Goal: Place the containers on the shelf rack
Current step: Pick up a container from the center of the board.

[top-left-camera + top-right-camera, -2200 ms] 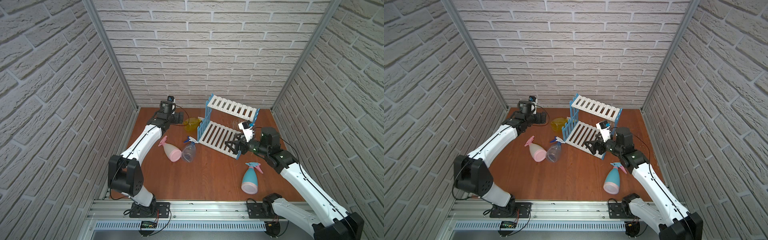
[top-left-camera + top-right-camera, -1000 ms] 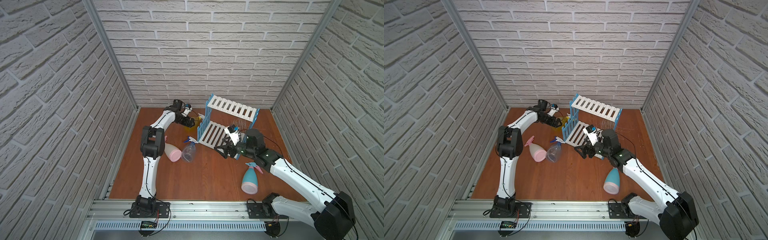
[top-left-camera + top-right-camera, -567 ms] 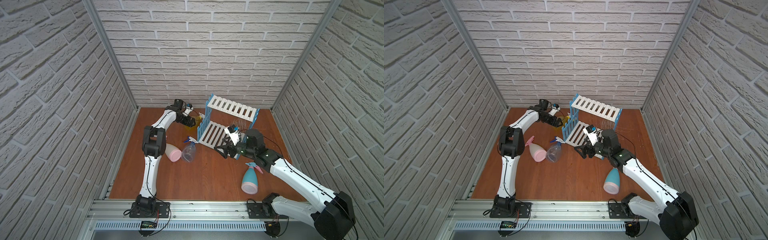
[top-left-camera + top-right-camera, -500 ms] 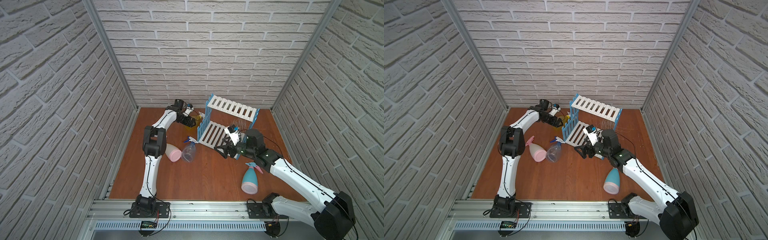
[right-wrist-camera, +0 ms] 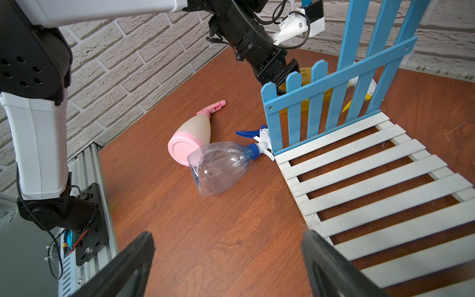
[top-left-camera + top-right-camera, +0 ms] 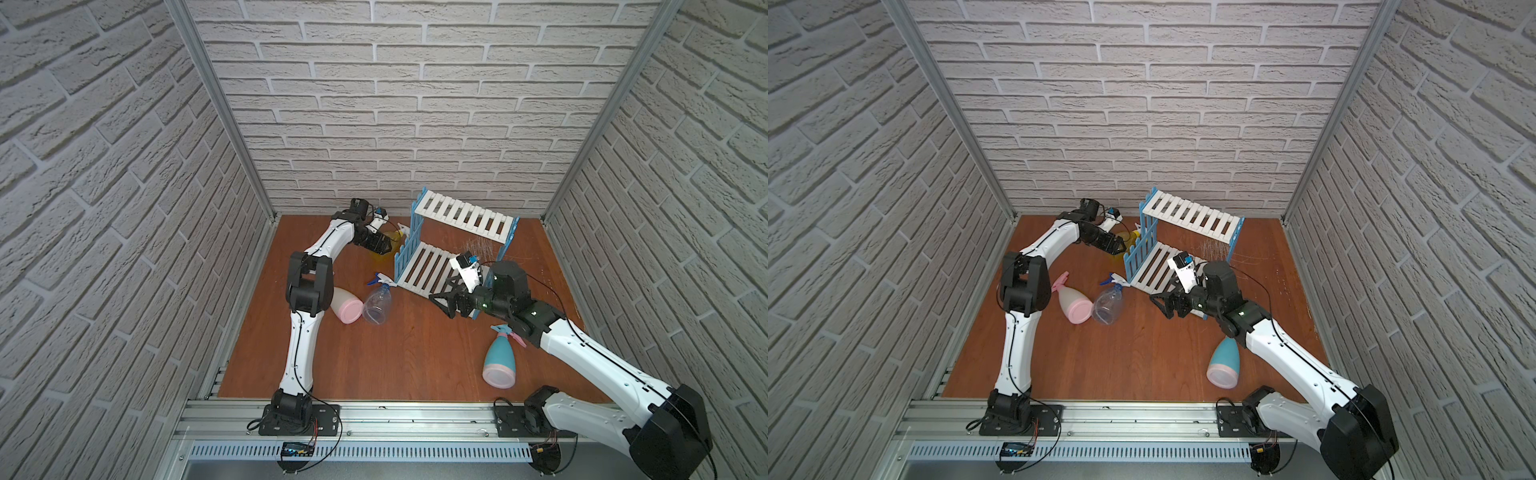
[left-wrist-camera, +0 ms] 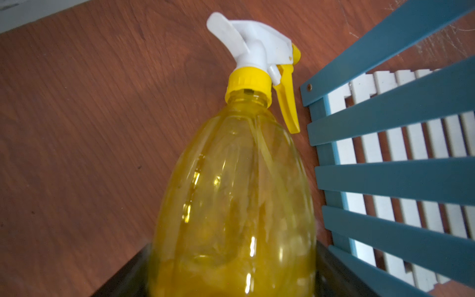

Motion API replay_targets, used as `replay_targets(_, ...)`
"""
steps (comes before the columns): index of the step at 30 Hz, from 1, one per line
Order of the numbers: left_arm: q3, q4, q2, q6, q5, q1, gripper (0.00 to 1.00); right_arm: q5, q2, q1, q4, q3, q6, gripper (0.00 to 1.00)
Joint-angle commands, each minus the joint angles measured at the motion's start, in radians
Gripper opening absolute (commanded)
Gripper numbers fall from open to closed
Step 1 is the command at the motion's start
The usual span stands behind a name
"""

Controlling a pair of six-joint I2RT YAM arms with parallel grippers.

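The yellow bottle [image 7: 239, 192] lies on its side on the table against the blue side panel of the shelf rack [image 6: 461, 214]. My left gripper [image 6: 388, 247] straddles its body, one finger at each side with no gap showing; whether they press I cannot tell. A cream bottle with a pink base [image 6: 347, 305] and a clear bottle [image 6: 376, 301] lie touching, left of the rack's lower shelf [image 5: 359, 180]. The light blue bottle [image 6: 500, 357] lies near the front, beside my right arm. Well above the table at the lower shelf's front corner, my right gripper [image 5: 227, 234] stands open and empty.
Brick walls close in the brown table [image 6: 407, 353] on three sides, and the back wall is near the rack. An aluminium rail [image 6: 374, 415] carries both arm bases along the front edge. The left arm's raised elbow [image 6: 309, 282] stands beside the cream bottle.
Since two seconds ago my left gripper has reached to the yellow bottle and my right gripper has shifted slightly left at the rack's front. Over the last second little visibly moves.
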Motion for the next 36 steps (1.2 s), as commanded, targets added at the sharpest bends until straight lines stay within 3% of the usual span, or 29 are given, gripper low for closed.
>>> replay_targets(1, -0.104, 0.044, -0.081, -0.058, -0.058, 0.015, 0.84, 0.018, -0.032, 0.010, 0.057, -0.017, 0.014, 0.94)
replay_targets(4, -0.225, 0.110, -0.161, -0.107, -0.088, 0.026, 0.82, 0.023, -0.038, 0.010, 0.067, -0.024, 0.019, 0.94)
replay_targets(11, -0.653, 0.347, -0.448, -0.278, -0.148, 0.074, 0.75, 0.047, -0.029, 0.010, 0.092, -0.027, 0.046, 0.93)
replay_targets(16, -0.870, 0.487, -0.622, -0.352, -0.158, 0.087, 0.73, 0.096, -0.011, 0.012, 0.152, -0.023, 0.134, 0.93)
replay_targets(23, -1.018, 0.581, -0.795, -0.431, -0.239, 0.086, 0.73, 0.160, 0.038, 0.011, 0.178, 0.035, 0.300, 0.93)
replay_targets(30, -1.130, 0.609, -1.043, -0.511, -0.292, 0.068, 0.73, 0.131, 0.026, 0.011, 0.151, 0.109, 0.347, 0.94)
replay_targets(33, -1.155, 0.595, -1.161, -0.508, -0.280, 0.047, 0.74, 0.129, 0.011, 0.008, 0.133, 0.151, 0.368, 0.95)
replay_targets(36, -1.137, 0.551, -1.235, -0.505, -0.191, 0.029, 0.74, 0.135, -0.005, 0.008, 0.092, 0.213, 0.378, 0.97)
